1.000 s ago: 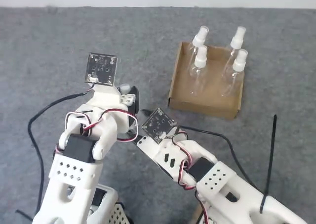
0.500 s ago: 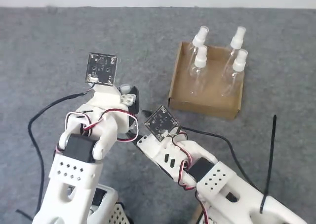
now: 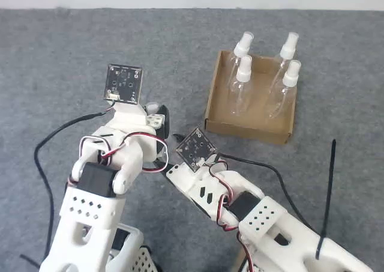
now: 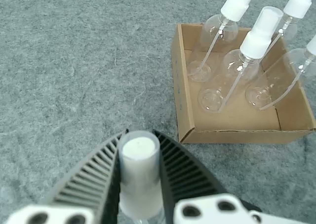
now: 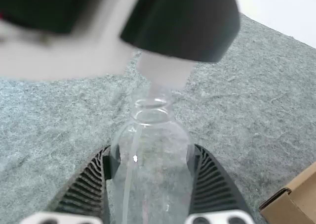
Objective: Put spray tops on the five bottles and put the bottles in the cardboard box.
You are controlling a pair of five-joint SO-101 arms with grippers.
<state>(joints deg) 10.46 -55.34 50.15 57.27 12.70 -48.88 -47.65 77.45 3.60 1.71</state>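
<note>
The left gripper (image 4: 138, 135) is clamping the spray top (image 4: 140, 167) just above the open neck of the bottle (image 5: 149, 135), which the right gripper (image 5: 151, 152) is gripping upright near the cardboard box (image 3: 243, 129). The top should be going down centred and square to the neck before twisting.

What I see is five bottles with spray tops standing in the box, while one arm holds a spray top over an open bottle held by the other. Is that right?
Not quite. The high view shows four bottles in the box, not five. The rest holds: the left gripper holds a spray top over the open bottle in the right gripper.
</note>
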